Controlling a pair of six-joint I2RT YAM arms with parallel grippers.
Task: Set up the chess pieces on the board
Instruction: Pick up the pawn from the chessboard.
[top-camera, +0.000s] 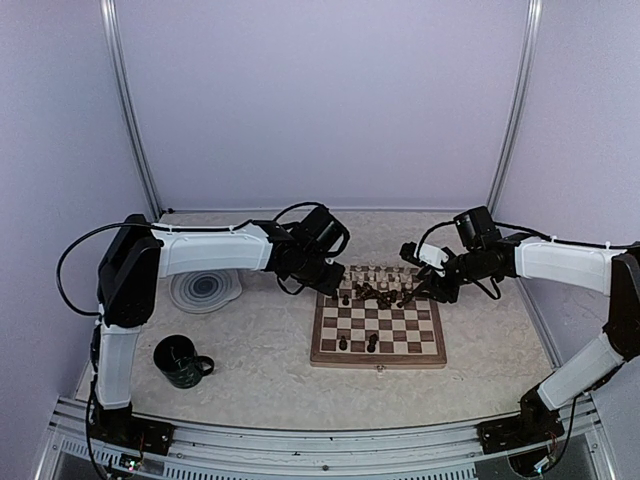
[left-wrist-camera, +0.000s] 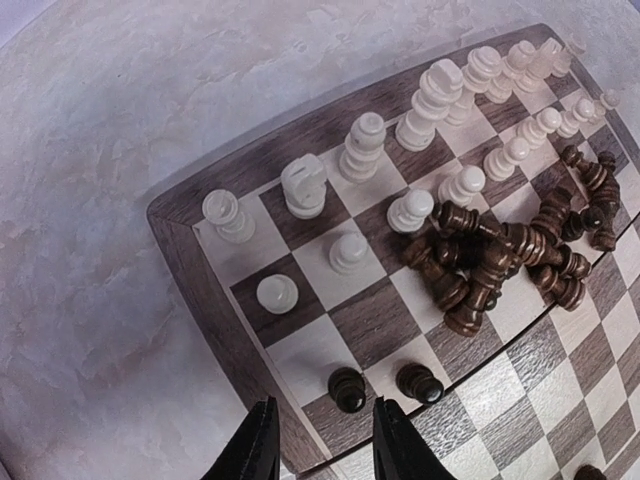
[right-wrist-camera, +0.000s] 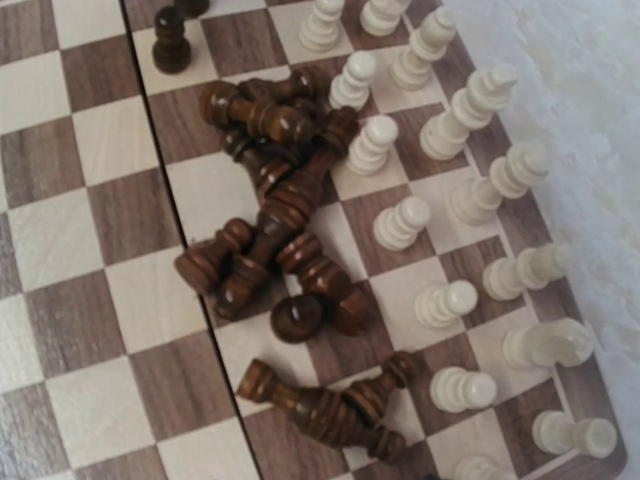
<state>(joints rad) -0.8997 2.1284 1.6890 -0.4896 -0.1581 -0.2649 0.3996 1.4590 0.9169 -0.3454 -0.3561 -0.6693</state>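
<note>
The board (top-camera: 378, 352) lies in the middle of the table. Cream chess pieces (left-wrist-camera: 365, 145) stand in two rows along its far edge, also in the right wrist view (right-wrist-camera: 450, 300). A heap of dark pieces (left-wrist-camera: 500, 255) lies toppled just in front of them (right-wrist-camera: 275, 215). Two dark pawns (left-wrist-camera: 348, 390) stand near the board's left edge. My left gripper (left-wrist-camera: 325, 455) hovers right behind the nearer pawn, its fingers (left-wrist-camera: 262, 450) apart with nothing between them. My right gripper (top-camera: 418, 290) hangs over the heap's right side; its fingers do not show in its wrist view.
A round grey swirl-patterned plate (top-camera: 205, 288) sits left of the board. A dark green mug (top-camera: 182, 362) stands at the front left. Two more dark pieces (top-camera: 372, 342) stand on the board's near half. Both arms reach in over the far half of the board.
</note>
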